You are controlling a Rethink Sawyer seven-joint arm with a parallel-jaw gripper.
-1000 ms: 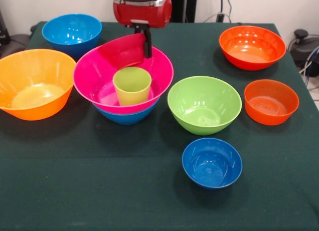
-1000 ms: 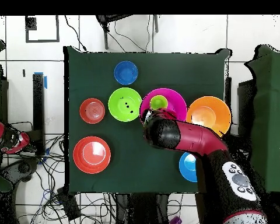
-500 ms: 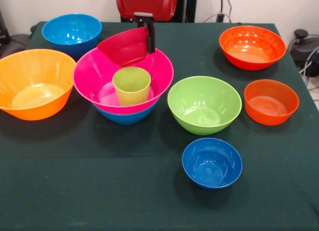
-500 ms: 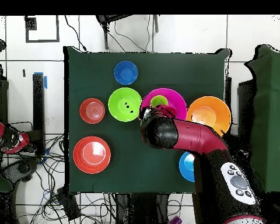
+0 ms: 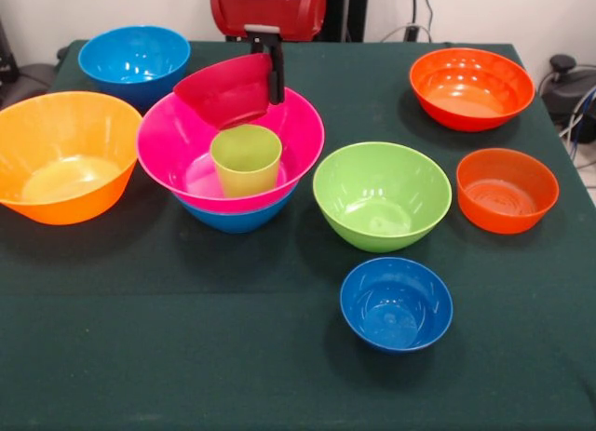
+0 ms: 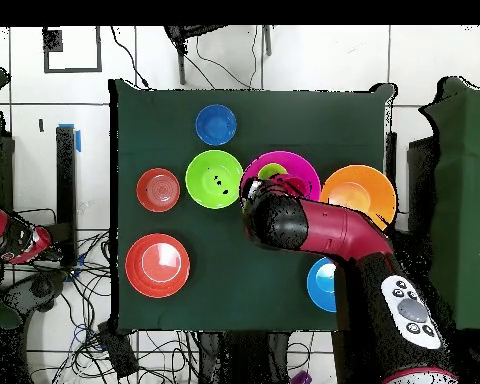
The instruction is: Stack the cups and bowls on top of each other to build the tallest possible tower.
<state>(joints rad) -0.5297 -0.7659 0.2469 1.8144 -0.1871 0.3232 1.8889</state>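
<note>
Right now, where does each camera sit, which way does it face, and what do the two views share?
Front view: across the table, facing the robot; shows the red wrist and claw holding the small crimson bowl above the lime cup.
Overhead view: above the table, looking straight down; shows the whole arm reaching from the bottom edge.
Shared: pink bowl, green bowl.

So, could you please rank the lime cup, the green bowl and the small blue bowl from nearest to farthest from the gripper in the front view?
From the gripper:
1. Lime cup, inside the pink bowl just below it.
2. Green bowl, mid-table, right of the stack.
3. Small blue bowl, nearest the camera.
</note>
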